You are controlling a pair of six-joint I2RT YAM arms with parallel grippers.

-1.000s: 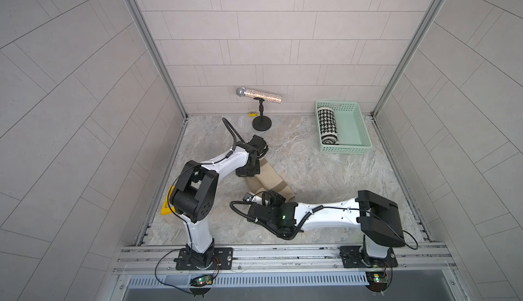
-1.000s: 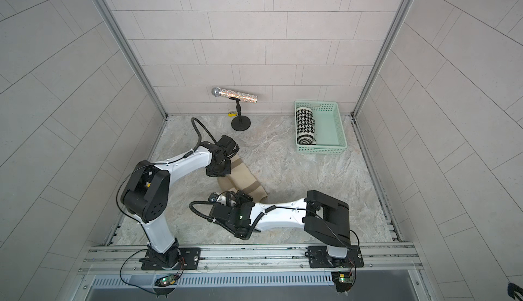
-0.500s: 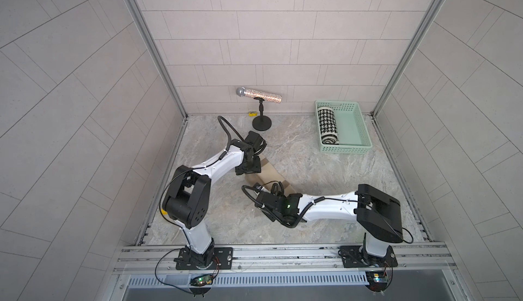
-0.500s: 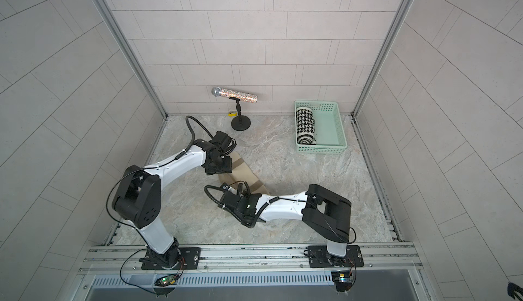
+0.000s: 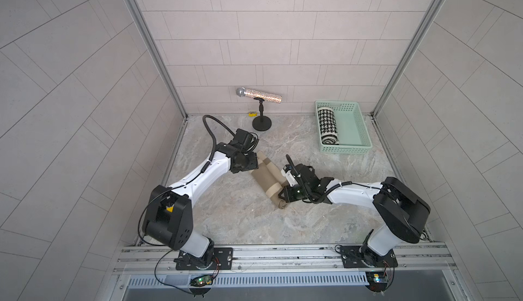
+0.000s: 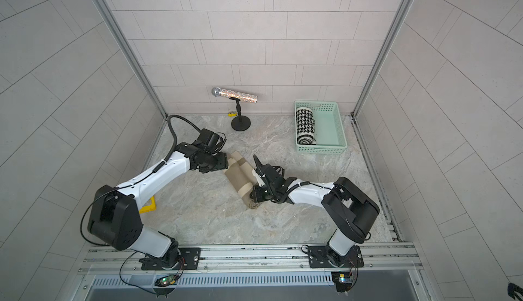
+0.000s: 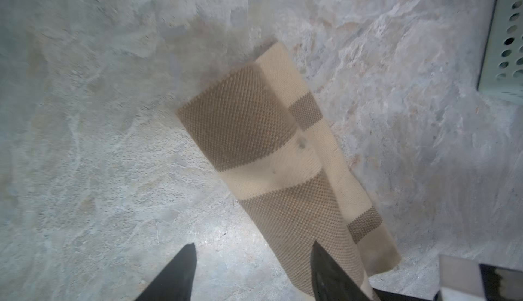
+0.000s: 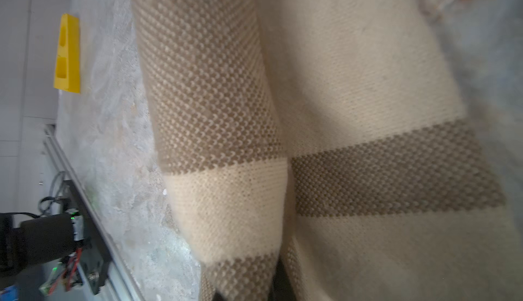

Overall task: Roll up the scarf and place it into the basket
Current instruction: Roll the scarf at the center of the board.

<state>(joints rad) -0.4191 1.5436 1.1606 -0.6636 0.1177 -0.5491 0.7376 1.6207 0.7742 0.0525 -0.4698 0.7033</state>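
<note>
Jaws on the left gripper (image 7: 252,248) stand wide apart, bare tabletop showing between them and one finger (image 7: 331,274) overlapping the far end of the scarf (image 7: 254,132). Jaws on the right gripper (image 5: 283,195) are closed narrow on the scarf at its near end; in the right wrist view fabric fills nearly everything and folds around a dark sliver of finger.

A marbled grey tabletop (image 5: 240,220) sits inside pale tiled walls. Two white and black arms reach in from the near rail, left and right, and meet around the middle.

In the far right corner is a mint-green basket (image 5: 345,148) with perforated sides. A black-and-white houndstooth roll (image 5: 328,125) lies inside it against the left wall.

The scarf (image 5: 267,175), tan with cream bands, lies mid-tabletop on a diagonal, running from far left to near right between the two grippers. It is a thick roll with a flat flap beside it, well apart from the basket.

Near the far wall, left of the basket, a glittery microphone (image 5: 260,95) rests level on a short black stand.

A yellow block (image 6: 148,206) lies at the left edge, behind the left arm.
</note>
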